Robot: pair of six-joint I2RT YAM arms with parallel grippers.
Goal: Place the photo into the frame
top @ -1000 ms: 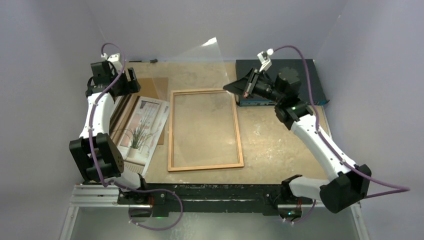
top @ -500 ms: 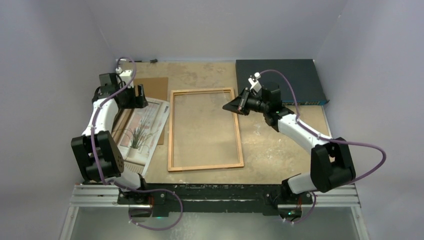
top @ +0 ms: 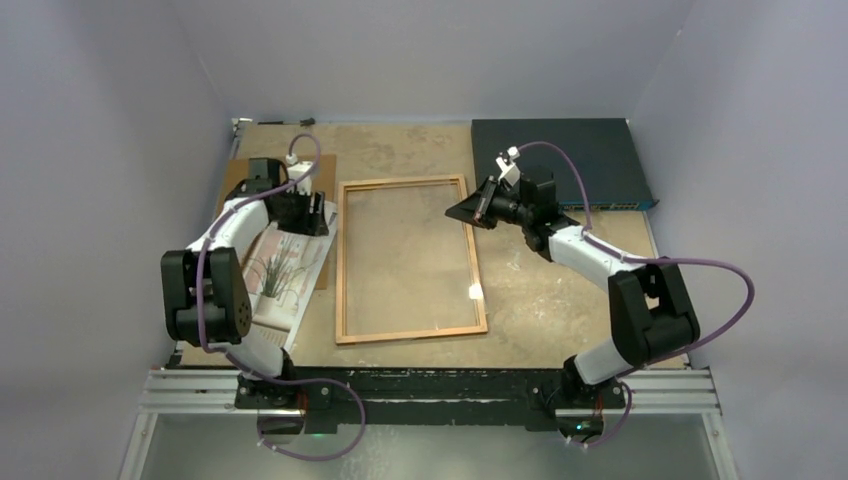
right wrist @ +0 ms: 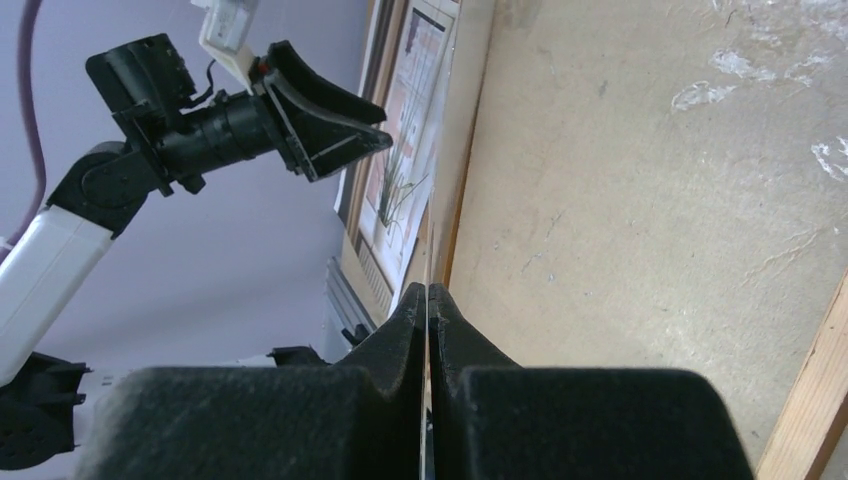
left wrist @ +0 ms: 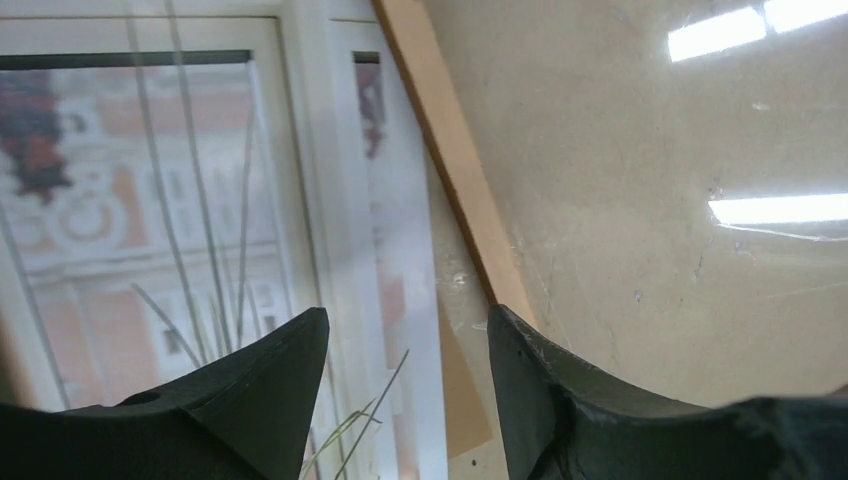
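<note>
Pinching the clear glass pane with our right gripper, we held our left gripper wide over the rectangular paper photo.

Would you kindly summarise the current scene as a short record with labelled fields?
photo: face up, partly on the backing board, left of the frame
frame: flat on the table, centre
glass pane: over the frame opening, right edge pinched
left pincer: open, above the photo's right edge
right pincer: shut on the glass pane
task: photo not yet in frame
</note>
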